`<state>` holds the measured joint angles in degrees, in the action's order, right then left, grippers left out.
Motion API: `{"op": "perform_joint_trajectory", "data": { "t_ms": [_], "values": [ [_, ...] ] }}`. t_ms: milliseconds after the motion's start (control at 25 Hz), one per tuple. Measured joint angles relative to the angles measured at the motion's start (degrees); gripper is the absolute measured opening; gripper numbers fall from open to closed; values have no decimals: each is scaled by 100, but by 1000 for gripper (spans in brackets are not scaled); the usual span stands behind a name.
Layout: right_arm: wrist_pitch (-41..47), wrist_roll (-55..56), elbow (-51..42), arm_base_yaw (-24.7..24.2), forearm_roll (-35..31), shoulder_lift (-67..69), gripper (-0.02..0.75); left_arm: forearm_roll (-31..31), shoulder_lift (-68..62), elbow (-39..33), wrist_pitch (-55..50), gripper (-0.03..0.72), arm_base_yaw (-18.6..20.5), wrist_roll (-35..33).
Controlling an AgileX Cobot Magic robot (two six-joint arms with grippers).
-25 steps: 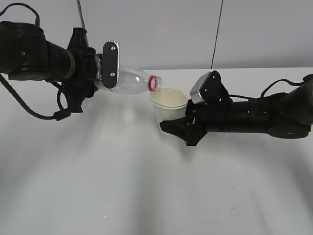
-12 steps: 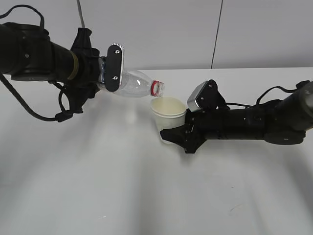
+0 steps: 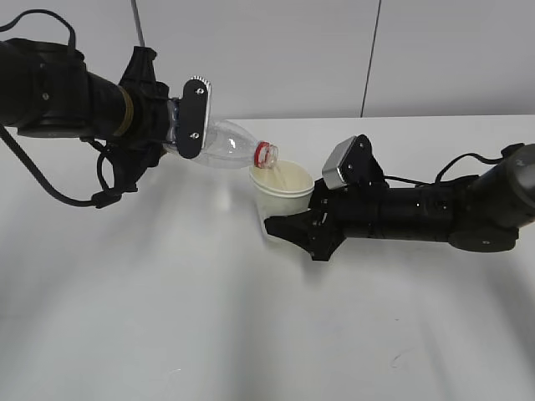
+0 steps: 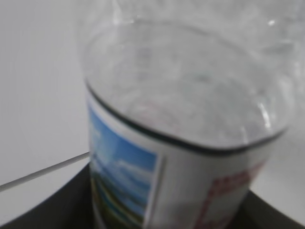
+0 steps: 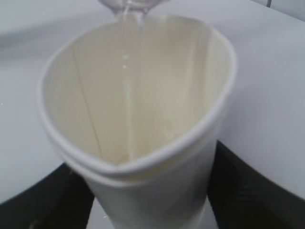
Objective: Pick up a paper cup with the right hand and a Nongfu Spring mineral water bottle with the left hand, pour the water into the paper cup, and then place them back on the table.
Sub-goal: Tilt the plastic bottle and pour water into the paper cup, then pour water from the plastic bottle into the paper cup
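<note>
While the left hand [image 3: 185, 117] clamps the Nongfu Spring mineral water bottle [image 3: 224, 145] around its labelled body, tipping it neck-down, the bottle's red-ringed mouth hangs just over the near rim of the paper cup [image 3: 281, 197]. Beside the cup, the right hand [image 3: 294, 230] grips its lower wall and holds it above the table [image 3: 251, 334]. A thin stream of water [image 5: 127, 86] runs down inside the cup. With the mouth so close to the rim's edge, a slight drift could spill water outside; the squeezed rim already looks oval.

The left end effector [image 3: 189, 119] tips the bottle [image 3: 224, 144] mouth-down over the held paper cup [image 3: 282, 194].
</note>
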<state>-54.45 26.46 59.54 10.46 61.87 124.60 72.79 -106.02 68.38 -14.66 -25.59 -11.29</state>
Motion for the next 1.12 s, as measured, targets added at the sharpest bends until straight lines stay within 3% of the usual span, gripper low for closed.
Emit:
{"op": "perform_joint_trajectory", "data": {
  "t_ms": [1120],
  "values": [
    [265, -13, 0, 0, 396, 0, 504, 550, 0, 0, -200, 379, 0, -4]
  ]
}}
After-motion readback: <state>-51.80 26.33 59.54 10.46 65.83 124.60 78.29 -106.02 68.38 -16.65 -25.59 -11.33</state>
